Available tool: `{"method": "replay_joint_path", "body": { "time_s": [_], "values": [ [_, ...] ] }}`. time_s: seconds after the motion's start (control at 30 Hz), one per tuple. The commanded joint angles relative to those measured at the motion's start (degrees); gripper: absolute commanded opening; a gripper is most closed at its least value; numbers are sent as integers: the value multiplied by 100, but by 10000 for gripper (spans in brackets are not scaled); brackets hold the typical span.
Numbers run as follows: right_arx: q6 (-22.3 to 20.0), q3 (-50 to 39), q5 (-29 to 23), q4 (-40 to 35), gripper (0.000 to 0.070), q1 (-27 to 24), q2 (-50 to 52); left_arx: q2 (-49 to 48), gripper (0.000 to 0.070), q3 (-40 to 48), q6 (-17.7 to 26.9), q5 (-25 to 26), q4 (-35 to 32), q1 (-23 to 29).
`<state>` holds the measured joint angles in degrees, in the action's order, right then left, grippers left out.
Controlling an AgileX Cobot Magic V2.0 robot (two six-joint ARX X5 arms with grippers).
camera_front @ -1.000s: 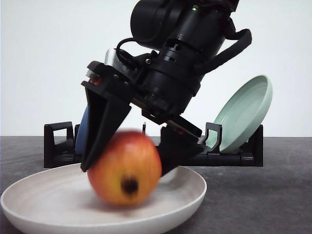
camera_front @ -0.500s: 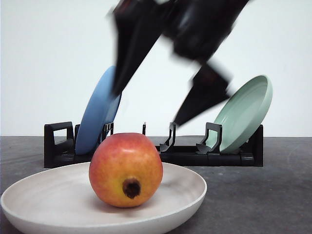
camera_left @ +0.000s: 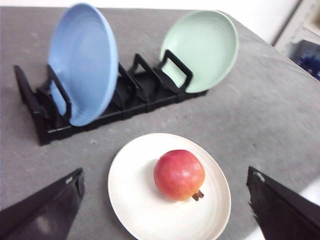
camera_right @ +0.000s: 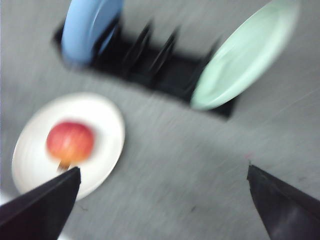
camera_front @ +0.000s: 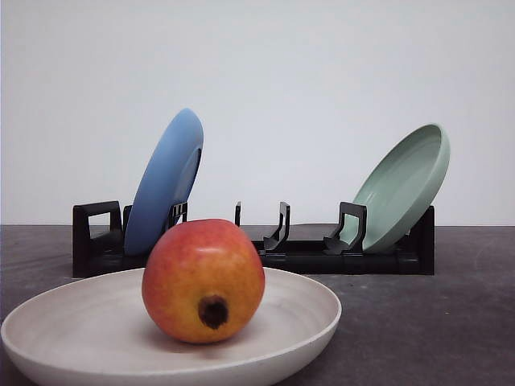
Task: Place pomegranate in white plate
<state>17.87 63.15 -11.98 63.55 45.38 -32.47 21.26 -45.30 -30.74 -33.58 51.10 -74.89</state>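
While nothing is gripped by either arm, the roundish red-to-orange pomegranate (camera_front: 203,281) is seen resting inside the wide, shallow, matte off-white plate (camera_front: 306,322), on the plate's floor and roughly central, its dark brown calyx stub turned toward the front camera. No finger is touching the fruit.

Behind the plate, a black slotted plastic dish rack (camera_front: 298,256) is set on the grey table surface (camera_front: 426,330). A round blue plate (camera_front: 165,181) is propped on edge in the rack's left end, and a round pale green plate (camera_front: 402,186) is leaned at the right end (middle slots are seen bare between them).

From the left wrist camera, the left gripper (camera_left: 165,210) is shown spread wide, its two dark fingertips (camera_left: 55,202) well apart on either side of the white plate (camera_left: 135,210) and the pomegranate (camera_left: 179,174), nothing held.

From the right wrist camera (blurred), the right gripper (camera_right: 165,210) is likewise wide open and empty, one finger (camera_right: 45,202) near the white plate's (camera_right: 102,120) edge, the pomegranate (camera_right: 70,141) lying in the plate.
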Motion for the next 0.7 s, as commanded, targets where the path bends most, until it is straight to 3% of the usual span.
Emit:
{"method": "replay_joint_path", "body": {
  "time_s": [0.0,0.23,0.27,0.3,0.33,0.37,0.4,0.43,0.67],
  "values": [
    [126,-83,-37,-69,700,62,319,4,631,-33,42,-155,-110,-76],
    [250,-752,5,-89,700,62,1060,4,628,-33,344,-263,-402,-76],
    [285,-798,7,-87,687,62,1062,4,586,-33,359,-263,-399,-76],
    [299,-820,10,-86,653,62,1056,4,485,-33,387,-263,-399,-76],
    [302,-823,40,-87,477,62,1046,4,218,-33,446,-262,-399,-76],
    [300,-824,82,-90,246,62,1032,4,34,-33,487,-264,-402,-76],
    [286,-824,127,-94,44,62,1017,4,23,-33,496,-268,-415,-76],
    [279,-824,141,-95,13,62,1012,4,20,-33,500,-267,-428,-76],
    [271,-824,139,-92,29,62,1015,4,0,-35,496,-265,-440,-76]
  ]
}}
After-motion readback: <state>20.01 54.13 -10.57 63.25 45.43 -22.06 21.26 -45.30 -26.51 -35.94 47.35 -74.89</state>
